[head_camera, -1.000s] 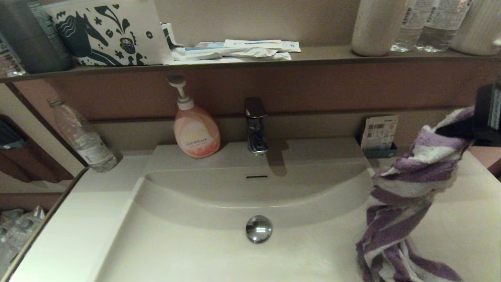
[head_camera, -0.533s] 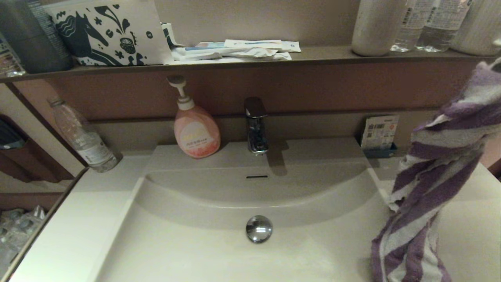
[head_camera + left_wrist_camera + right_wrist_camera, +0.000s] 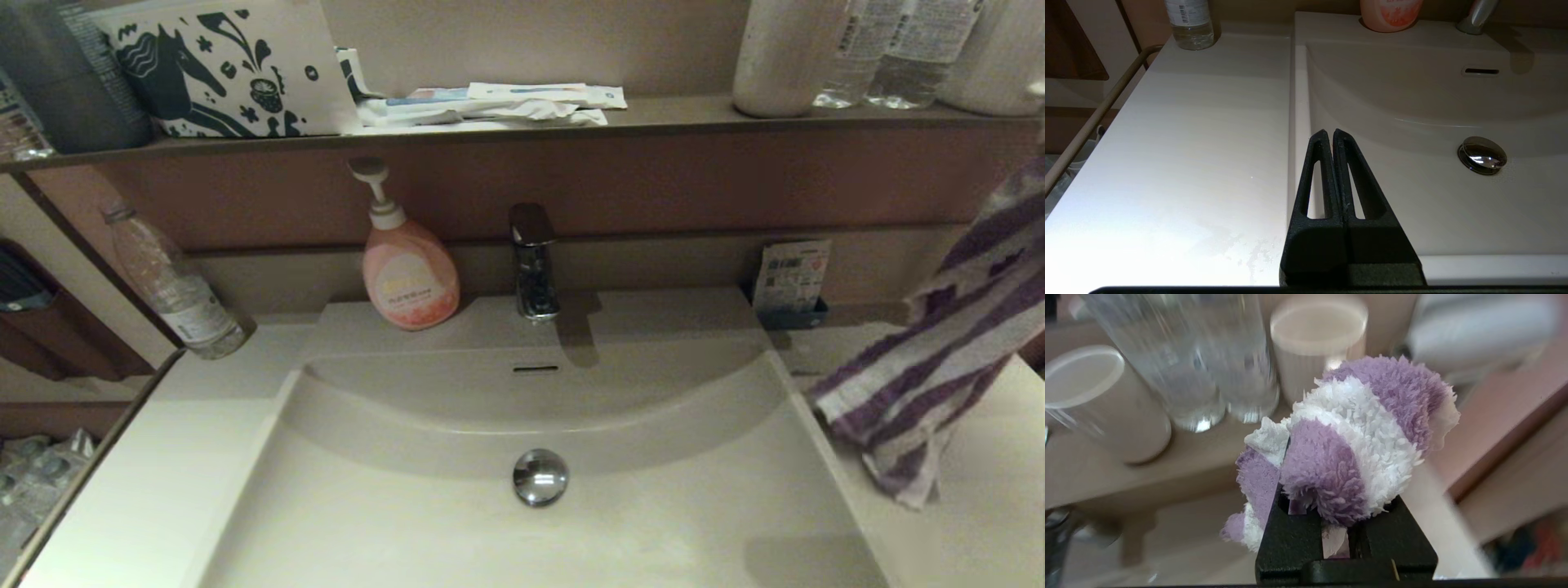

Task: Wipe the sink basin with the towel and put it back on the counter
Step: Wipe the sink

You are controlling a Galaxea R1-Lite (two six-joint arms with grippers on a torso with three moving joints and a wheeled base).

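The purple and white striped towel (image 3: 939, 367) hangs in the air at the far right, its lower end dangling above the right counter (image 3: 980, 506), just beyond the sink basin (image 3: 653, 523). In the right wrist view my right gripper (image 3: 1327, 490) is shut on a bunched fold of the towel (image 3: 1355, 437), close to the shelf; this gripper is outside the head view. The basin's chrome drain plug (image 3: 540, 477) and overflow slot (image 3: 535, 369) are uncovered. My left gripper (image 3: 1329, 132) is shut on nothing, parked over the basin's left rim near the front edge.
A pink pump soap bottle (image 3: 408, 273) and the faucet (image 3: 533, 261) stand behind the basin. A clear water bottle (image 3: 175, 286) stands at back left, a card holder (image 3: 790, 282) at back right. The dark shelf (image 3: 669, 118) carries bottles (image 3: 865, 49) and packets.
The towel has risen and swung to the right, clear of the basin; its tail, which hung over the basin's right rim, now hangs over the right counter. The left arm is unmoved.
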